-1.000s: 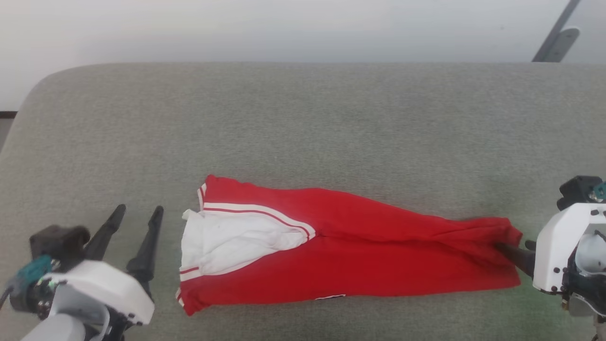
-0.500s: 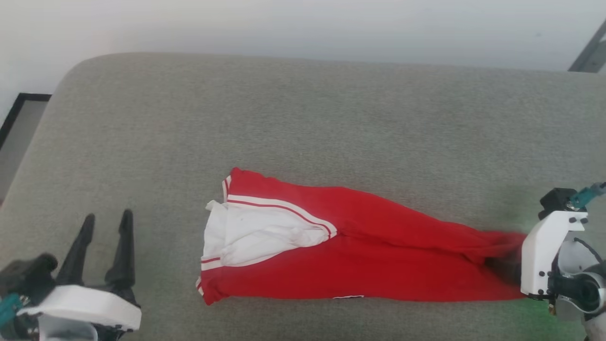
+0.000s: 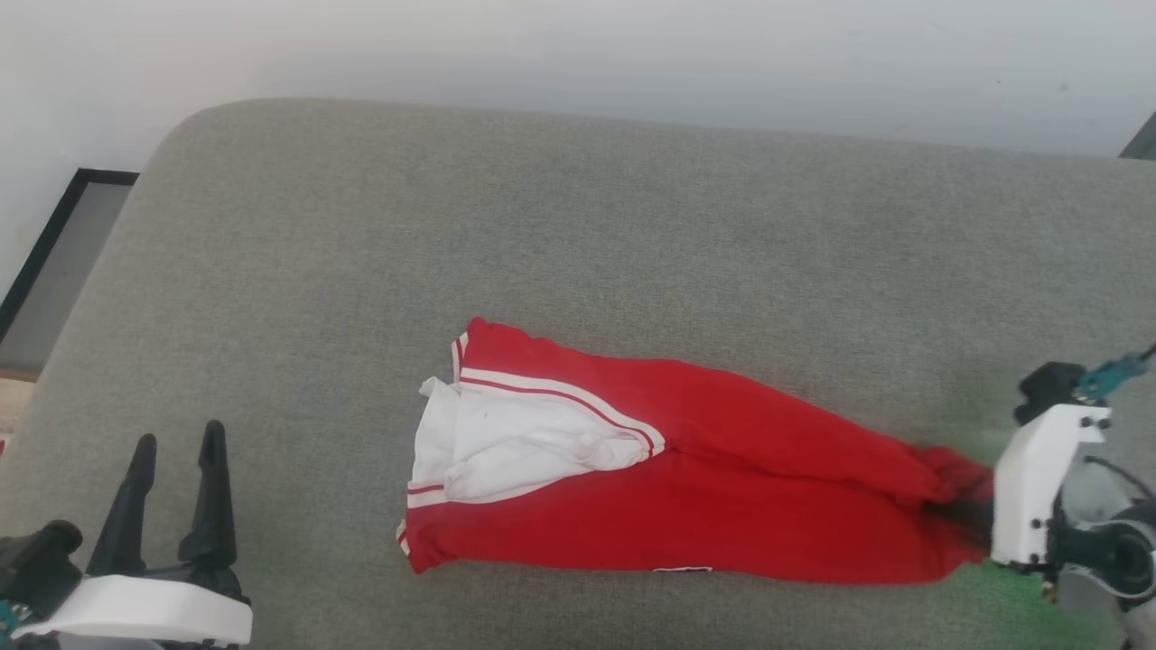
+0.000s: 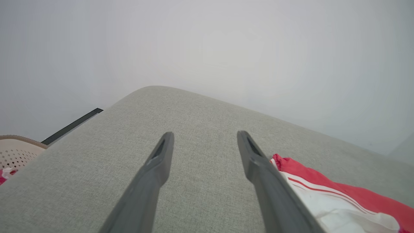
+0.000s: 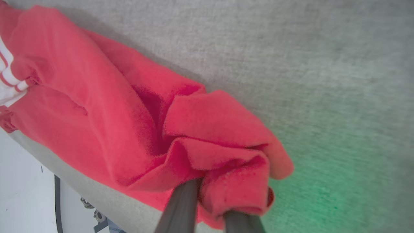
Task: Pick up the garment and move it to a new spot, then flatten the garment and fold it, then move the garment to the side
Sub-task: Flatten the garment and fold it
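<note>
The garment [image 3: 722, 506], a red jersey with a white sleeve and striped trim, lies folded into a long strip across the grey couch-like surface [image 3: 632, 226]. At its right end my right gripper [image 3: 971, 519] is shut on the bunched red hem. In the right wrist view the two dark fingers [image 5: 184, 200] pinch a fold of the garment [image 5: 129, 113], their tips buried in cloth. My left gripper [image 3: 179, 436] stands open over bare fabric, left of the sleeve end and clear of it. The left wrist view shows the left gripper [image 4: 205, 134] spread wide with the garment [image 4: 339, 200] at its right.
The grey surface has a rounded far-left corner [image 3: 190, 126] with a pale wall behind. A dark-framed panel [image 3: 54, 253] sits on the floor to the left. A perforated beige basket [image 4: 16, 152] holding red-and-white cloth stands off the left edge.
The head camera has turned, shifting the whole picture. My right gripper has closed on the garment's right hem, which is now bunched up. The left gripper stays open.
</note>
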You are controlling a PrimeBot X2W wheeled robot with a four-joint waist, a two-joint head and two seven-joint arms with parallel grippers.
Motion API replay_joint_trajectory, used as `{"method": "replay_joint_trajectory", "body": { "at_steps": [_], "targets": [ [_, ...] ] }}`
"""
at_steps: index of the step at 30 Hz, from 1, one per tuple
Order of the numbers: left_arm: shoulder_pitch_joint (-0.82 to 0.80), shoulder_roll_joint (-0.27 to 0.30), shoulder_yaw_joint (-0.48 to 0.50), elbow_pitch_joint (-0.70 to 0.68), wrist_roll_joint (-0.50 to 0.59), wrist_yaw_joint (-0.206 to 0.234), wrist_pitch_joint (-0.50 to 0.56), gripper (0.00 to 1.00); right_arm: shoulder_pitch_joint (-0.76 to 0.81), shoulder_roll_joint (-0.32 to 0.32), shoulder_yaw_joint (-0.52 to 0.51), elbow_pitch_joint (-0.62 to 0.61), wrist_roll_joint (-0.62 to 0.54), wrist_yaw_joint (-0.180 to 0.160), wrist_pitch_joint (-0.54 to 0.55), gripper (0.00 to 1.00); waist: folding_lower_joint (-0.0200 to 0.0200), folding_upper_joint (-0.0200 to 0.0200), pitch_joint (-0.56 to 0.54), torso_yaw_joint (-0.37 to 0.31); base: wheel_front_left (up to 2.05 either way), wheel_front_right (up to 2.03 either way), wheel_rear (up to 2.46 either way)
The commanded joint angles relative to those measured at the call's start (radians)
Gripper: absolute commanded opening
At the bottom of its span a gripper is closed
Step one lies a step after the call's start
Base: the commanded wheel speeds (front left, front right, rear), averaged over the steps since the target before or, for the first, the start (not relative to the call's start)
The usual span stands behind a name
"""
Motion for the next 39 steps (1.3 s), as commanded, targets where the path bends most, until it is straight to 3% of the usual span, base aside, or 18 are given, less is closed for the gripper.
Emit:
{"method": "replay_joint_trajectory", "body": {
  "at_steps": [1,9,17,22,32,39],
  "targets": [
    [0.01,-0.014,0.022,0.005,0.016,-0.014,-0.004,1.0,-0.011,-0.016,-0.008,0.013,0.012,-0.002,-0.015,0.0,0.0,-0.0001,-0.002,-0.006,0.0,0.0,0.0],
    [0.016,-0.054,0.069,0.017,0.052,-0.059,-0.005,1.0,-0.033,-0.105,-0.079,0.073,0.042,-0.002,-0.069,0.0,0.0,-0.0001,0.002,-0.047,0.0,0.0,0.0],
    [-0.022,-0.076,0.08,0.033,0.074,-0.089,-0.004,1.0,-0.087,-0.186,-0.164,0.202,-0.005,-0.002,-0.115,0.0,0.0,-0.0001,0.026,-0.093,0.0,0.0,0.0],
    [-0.04,-0.082,0.089,0.042,0.082,-0.1,-0.004,1.0,-0.135,-0.19,-0.162,0.248,-0.028,-0.002,-0.129,0.0,0.0,-0.0001,0.034,-0.113,0.0,0.0,0.0],
    [-0.034,-0.096,0.102,0.052,0.085,-0.113,-0.004,1.0,-0.089,-0.162,-0.104,0.053,0.052,-0.001,-0.066,0.0,0.0,-0.0001,0.02,-0.129,0.0,0.0,0.0],
    [-0.028,-0.099,0.099,0.059,0.083,-0.118,-0.005,1.0,-0.034,-0.085,-0.055,-0.17,0.084,-0.001,-0.021,0.0,0.0,-0.0001,0.003,-0.107,0.0,0.0,0.0]
  ]
}}
